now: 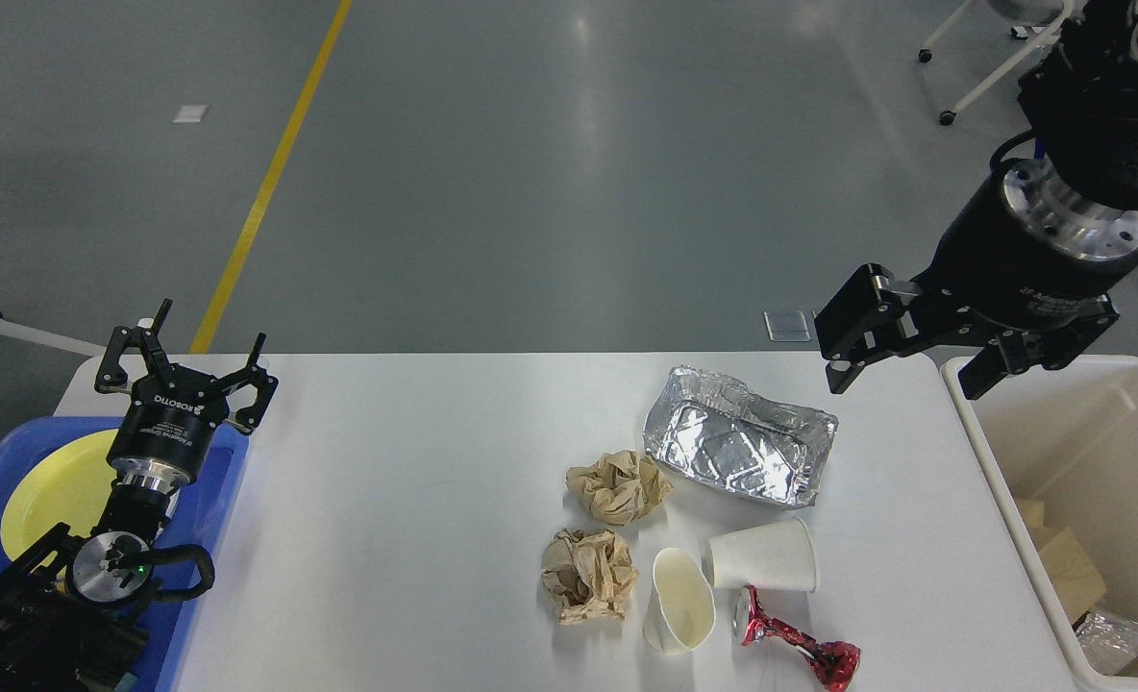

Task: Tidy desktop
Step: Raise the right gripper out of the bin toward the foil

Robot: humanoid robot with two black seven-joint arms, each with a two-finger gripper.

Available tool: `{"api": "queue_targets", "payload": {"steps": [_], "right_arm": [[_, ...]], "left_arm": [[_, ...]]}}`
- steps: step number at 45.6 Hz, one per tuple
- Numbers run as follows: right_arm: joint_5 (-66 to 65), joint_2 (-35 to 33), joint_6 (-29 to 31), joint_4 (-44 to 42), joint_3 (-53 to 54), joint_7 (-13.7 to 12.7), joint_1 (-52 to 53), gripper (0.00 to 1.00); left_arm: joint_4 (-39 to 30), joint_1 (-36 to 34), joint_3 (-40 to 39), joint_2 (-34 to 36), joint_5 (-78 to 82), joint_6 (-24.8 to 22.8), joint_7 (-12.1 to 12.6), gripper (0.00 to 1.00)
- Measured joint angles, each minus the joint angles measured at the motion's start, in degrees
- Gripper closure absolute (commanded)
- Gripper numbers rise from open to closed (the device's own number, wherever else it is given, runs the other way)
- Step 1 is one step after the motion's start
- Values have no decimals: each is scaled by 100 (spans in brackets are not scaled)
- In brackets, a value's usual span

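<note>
The white desktop (415, 500) holds litter at its right middle: a crumpled foil tray (737, 447), two brown paper balls (619, 486) (588, 575), two tipped white paper cups (763, 555) (680, 601) and a crushed red can (795, 646). My left gripper (185, 351) is open and empty above the desktop's far left corner, over the blue tray. My right gripper (905, 380) is open and empty, hanging above the desktop's far right corner, just right of the foil tray.
A blue tray (209, 519) with a yellow plate (60, 490) sits at the left edge. A beige bin (1001, 500) with cardboard and foil scraps stands right of the table. Grey floor with a yellow line lies beyond.
</note>
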Motion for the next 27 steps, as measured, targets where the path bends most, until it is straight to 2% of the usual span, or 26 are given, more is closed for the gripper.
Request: {"api": "queue_targets", "payload": {"steps": [17, 21, 27], "right_arm": [[34, 141, -192, -129, 59, 4, -528, 0], [33, 215, -467, -270, 75, 5, -874, 0], [46, 304, -1219, -489, 87, 5, -1509, 0]], "left_arm": [[-3, 0, -1, 0, -3, 0, 0, 4], [-4, -1, -1, 0, -3, 0, 0, 4], [-4, -1, -1, 0, -3, 0, 0, 4]]}}
